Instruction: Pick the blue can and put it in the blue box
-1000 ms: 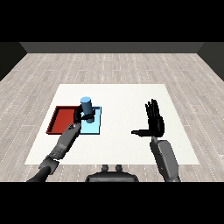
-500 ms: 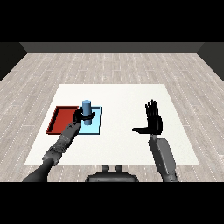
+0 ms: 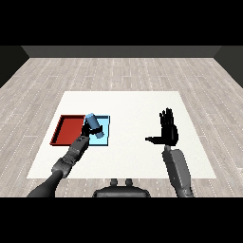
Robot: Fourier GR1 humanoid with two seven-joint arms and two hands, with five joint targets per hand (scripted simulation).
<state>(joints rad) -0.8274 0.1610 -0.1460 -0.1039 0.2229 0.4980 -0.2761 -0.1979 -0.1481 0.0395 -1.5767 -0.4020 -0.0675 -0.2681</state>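
The can (image 3: 93, 125) lies tilted over the right-hand tray (image 3: 105, 138).

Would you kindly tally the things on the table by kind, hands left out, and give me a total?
Cans: 1, the blue can, tilted over the blue tray.
Trays: 2, the red tray and the blue tray, side by side.
Total: 3.
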